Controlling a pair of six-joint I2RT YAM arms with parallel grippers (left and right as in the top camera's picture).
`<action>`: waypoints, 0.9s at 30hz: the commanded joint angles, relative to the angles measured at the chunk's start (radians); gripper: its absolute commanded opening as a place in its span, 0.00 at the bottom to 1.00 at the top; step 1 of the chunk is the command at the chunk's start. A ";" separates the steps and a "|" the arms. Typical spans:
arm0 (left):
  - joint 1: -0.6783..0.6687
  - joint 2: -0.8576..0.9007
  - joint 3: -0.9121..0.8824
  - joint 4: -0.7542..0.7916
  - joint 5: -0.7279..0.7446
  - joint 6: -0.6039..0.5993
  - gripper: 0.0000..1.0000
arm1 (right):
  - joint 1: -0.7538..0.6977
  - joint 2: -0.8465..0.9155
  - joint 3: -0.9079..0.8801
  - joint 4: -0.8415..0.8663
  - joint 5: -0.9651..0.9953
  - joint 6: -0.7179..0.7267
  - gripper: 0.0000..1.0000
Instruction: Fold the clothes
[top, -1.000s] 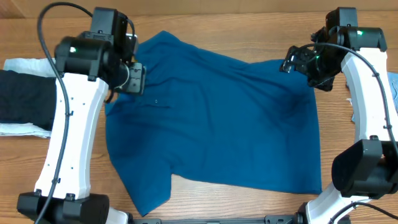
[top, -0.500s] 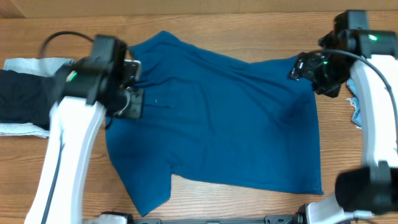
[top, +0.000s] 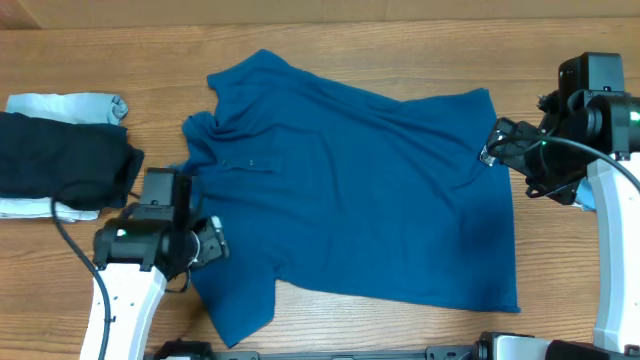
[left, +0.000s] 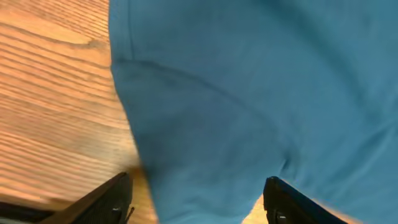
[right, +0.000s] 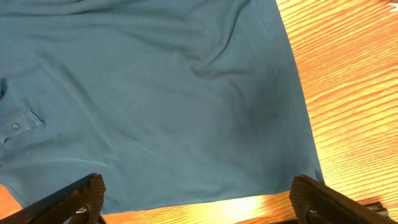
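- The royal-blue polo shirt (top: 360, 200) lies face up across the middle of the wooden bench (top: 400, 40). I judge it is laid flat like this so its edges can be lifted for a first fold.
- The shirt's long axis runs side to side, slightly skewed. The collar (top: 215, 125) and button placket (top: 250, 163) point to my left and the hem (top: 505, 220) to my right.
- One sleeve reaches away from the rig; the other (top: 240, 310) reaches toward it.
- My left hand (top: 208, 245) hovers over the shirt's near sleeve, just below the collar end. The wrist view shows it released, fingers spread and gripping nothing, with blue knit and bare wood beneath. From there it looks placed to take the sleeve edge.
- My right hand (top: 497, 148) hovers high by the hem edge, between its two corners, jaws wide and empty. I read that as lining up on the hem.
- A near-black folded garment (top: 60, 170) rests beyond the collar, apart from the shirt.
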 joint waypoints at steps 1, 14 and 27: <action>0.078 -0.014 -0.044 -0.023 0.090 -0.183 0.73 | -0.004 -0.014 -0.003 0.013 0.010 -0.007 1.00; 0.130 -0.017 -0.277 -0.051 -0.021 -0.541 0.97 | -0.004 -0.014 -0.003 0.013 0.010 -0.029 1.00; 0.130 -0.015 -0.130 -0.251 -0.089 -0.422 1.00 | -0.004 -0.014 -0.003 0.003 0.010 -0.031 1.00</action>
